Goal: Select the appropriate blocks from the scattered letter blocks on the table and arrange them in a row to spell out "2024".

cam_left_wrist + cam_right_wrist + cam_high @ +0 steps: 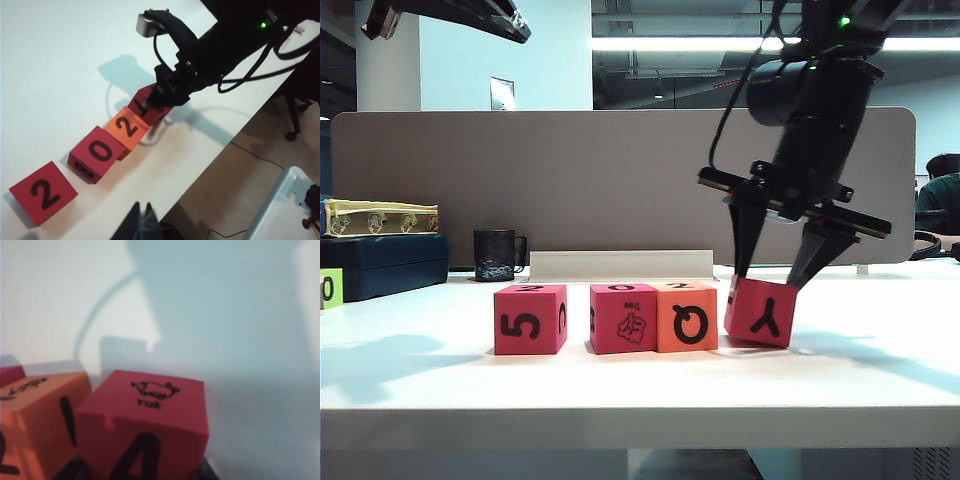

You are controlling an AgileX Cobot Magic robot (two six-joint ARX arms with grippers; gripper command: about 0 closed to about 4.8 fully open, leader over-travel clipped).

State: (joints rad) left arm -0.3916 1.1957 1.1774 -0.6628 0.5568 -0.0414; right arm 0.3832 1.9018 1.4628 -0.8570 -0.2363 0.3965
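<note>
Four blocks stand in a row on the white table (620, 385): a pink-red one marked 5 (530, 320), a pink-red one with a tree drawing (623, 318), an orange Q block (687, 316) and a pink-red Y block (760, 312). From above their tops read 2 (44, 192), 0 (97, 152) and 2 (127, 129); the last block (147, 100) is half hidden. My right gripper (768, 278) is shut on that last block (145, 435), whose top shows a 4. It sits tilted beside the orange block (35, 420). My left gripper (141, 215) hangs shut and empty above the table's front edge.
A black mug (495, 255), a white strip (620, 265) and a dark blue box (380, 262) stand at the back before the grey divider (620, 180). A lime-green block (330, 288) sits at the far left. Beyond the table edge are floor and a white tray (285, 210).
</note>
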